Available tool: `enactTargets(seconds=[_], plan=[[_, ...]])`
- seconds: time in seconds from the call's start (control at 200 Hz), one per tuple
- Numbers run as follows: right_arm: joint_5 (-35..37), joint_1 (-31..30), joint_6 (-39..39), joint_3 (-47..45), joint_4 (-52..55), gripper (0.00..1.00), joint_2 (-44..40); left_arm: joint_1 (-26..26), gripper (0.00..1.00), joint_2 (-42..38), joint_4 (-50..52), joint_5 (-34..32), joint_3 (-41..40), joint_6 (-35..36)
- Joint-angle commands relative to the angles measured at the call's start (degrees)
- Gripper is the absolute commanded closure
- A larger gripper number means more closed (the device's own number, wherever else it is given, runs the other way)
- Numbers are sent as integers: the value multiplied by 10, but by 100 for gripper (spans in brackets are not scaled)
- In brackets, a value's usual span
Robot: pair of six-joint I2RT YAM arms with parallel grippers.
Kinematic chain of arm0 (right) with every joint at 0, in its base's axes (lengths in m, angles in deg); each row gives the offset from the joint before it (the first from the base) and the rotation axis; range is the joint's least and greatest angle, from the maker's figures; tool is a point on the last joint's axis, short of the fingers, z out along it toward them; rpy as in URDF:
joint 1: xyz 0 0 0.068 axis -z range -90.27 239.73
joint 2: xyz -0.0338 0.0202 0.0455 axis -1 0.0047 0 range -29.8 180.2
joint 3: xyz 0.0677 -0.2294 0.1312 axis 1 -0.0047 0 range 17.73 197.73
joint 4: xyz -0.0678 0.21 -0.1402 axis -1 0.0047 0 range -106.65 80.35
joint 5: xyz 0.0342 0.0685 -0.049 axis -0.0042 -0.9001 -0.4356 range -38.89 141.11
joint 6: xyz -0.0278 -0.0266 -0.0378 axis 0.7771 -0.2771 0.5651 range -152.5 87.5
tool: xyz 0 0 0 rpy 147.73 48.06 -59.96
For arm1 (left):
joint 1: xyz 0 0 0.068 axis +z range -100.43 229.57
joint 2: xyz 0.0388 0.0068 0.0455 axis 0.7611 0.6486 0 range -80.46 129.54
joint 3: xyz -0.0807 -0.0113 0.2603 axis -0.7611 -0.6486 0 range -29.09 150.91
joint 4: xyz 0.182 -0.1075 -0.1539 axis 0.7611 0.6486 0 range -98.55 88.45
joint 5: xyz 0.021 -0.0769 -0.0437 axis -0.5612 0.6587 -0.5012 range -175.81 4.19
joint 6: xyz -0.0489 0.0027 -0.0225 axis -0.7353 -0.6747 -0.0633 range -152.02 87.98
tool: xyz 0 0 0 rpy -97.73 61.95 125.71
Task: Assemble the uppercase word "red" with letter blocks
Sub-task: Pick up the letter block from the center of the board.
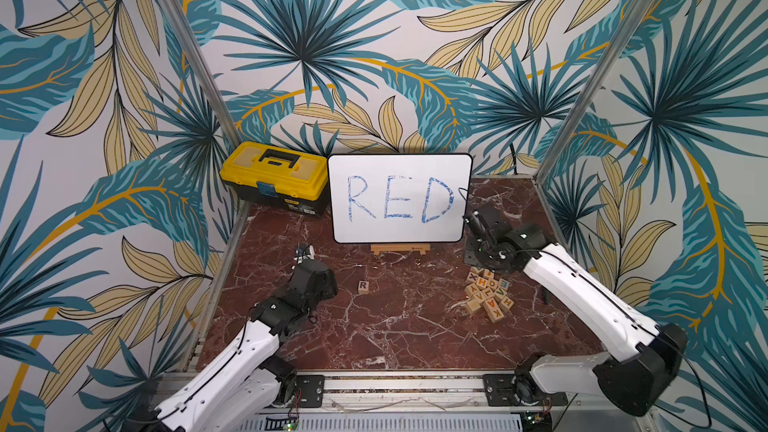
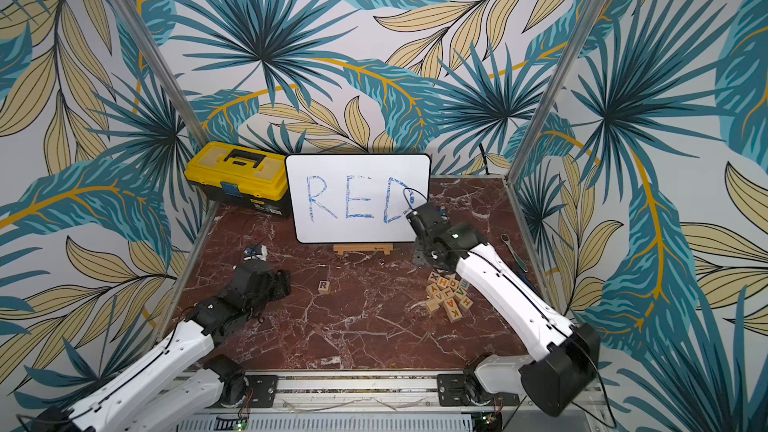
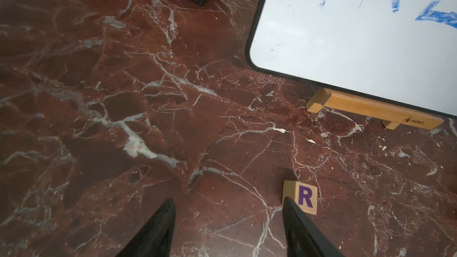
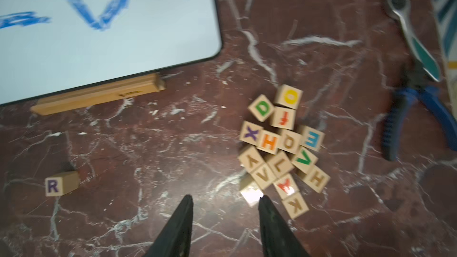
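R block (image 1: 363, 286) alone before whiteboard (image 1: 399, 197); E block (image 4: 311, 139), D block (image 4: 261, 108) in heap (image 4: 280, 166) off whiteboard's right corner. Left gripper (image 3: 228, 202), right gripper (image 4: 225, 197) both spread, empty. Likely step: fetch E; calls for right jaws straddling it among crowding neighbours

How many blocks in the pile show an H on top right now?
2. An orange H block sits beside the purple X block inside the pile; a brown H block lies at its edge beside the green V block. A glare-washed block is unreadable.
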Motion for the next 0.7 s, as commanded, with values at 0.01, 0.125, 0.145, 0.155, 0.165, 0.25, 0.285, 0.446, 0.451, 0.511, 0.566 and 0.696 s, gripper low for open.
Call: enactTargets(seconds=[0.01, 0.125, 0.145, 0.155, 0.165, 0.25, 0.285, 0.446, 0.451, 0.511, 0.566, 0.696], plan=[[-3, 56, -37, -61, 37, 55, -38, 1, 31, 56, -99, 36, 61, 57], [-16, 102, -54, -108, 26, 56, -45, 0, 31, 106, -131, 62, 89, 69], [-17, 108, -58, -115, 24, 57, -45, -1, 31, 111, -132, 65, 93, 71], [-17, 112, -60, -118, 22, 57, -44, -1, 31, 113, -133, 66, 94, 71], [-18, 116, -61, -121, 21, 57, -44, -1, 31, 114, -134, 68, 94, 71], [-26, 139, -68, -147, 5, 58, -47, -1, 31, 119, -143, 73, 91, 73], [-24, 148, -70, -158, -2, 58, -48, -1, 31, 119, -145, 72, 90, 76], [-42, 203, -58, -188, -31, 58, -42, -1, 31, 119, -149, 76, 88, 80], [-43, 205, -58, -189, -32, 58, -42, -1, 31, 119, -149, 76, 88, 80], [-55, 226, -52, -195, -46, 59, -37, -1, 31, 121, -149, 76, 85, 79], [-62, 240, -45, -200, -60, 60, -31, -1, 31, 120, -150, 75, 83, 78], [-73, 254, -31, -202, -77, 62, -2, -1, 31, 116, -151, 72, 77, 77]])
